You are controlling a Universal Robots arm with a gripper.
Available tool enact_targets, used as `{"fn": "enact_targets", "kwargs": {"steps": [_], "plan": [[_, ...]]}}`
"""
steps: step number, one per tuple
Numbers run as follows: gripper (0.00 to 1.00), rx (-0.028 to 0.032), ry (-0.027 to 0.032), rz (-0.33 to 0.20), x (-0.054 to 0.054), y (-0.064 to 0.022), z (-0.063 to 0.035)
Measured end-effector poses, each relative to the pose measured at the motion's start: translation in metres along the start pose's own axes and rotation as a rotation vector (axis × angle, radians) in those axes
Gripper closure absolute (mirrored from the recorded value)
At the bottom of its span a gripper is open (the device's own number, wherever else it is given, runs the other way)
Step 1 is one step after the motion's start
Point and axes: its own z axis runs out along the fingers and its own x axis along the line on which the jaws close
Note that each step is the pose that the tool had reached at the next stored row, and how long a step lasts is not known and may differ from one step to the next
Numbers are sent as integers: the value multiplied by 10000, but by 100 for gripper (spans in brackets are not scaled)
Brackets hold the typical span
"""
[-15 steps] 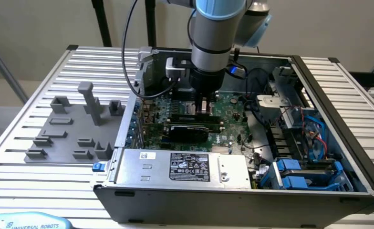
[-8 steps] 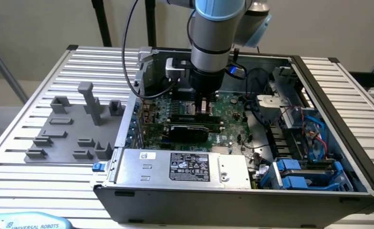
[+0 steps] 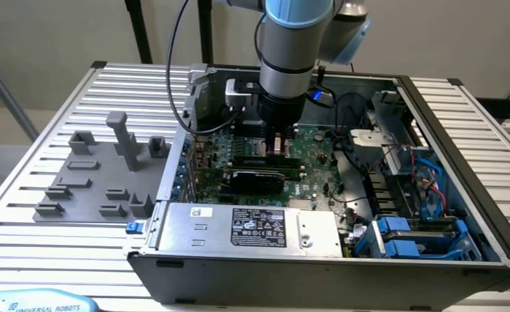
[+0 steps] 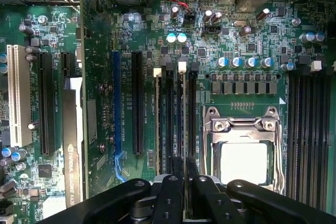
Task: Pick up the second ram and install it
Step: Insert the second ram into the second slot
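My gripper (image 3: 278, 149) hangs straight down inside the open computer case, low over the green motherboard (image 3: 311, 162). In the wrist view its black fingers (image 4: 172, 192) stand nearly together around a thin dark strip, the second ram (image 4: 185, 163), seen edge-on. It sits in line with the bank of long memory slots (image 4: 169, 119) with white and dark end latches, just beside the CPU socket (image 4: 242, 156). Whether the ram touches a slot cannot be told.
A grey fixture plate (image 3: 99, 175) with upright blocks lies on the slatted table at the exterior view's left. A black graphics card (image 3: 255, 177) stands close to the gripper. The power supply (image 3: 246, 227) fills the case front, and blue drive bays (image 3: 411, 237) and cables sit at the right.
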Motion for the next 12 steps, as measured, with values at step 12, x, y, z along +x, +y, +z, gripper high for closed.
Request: {"fn": "enact_targets", "kwargs": {"steps": [12], "plan": [[87, 3, 41, 0, 0, 12, 33]]}}
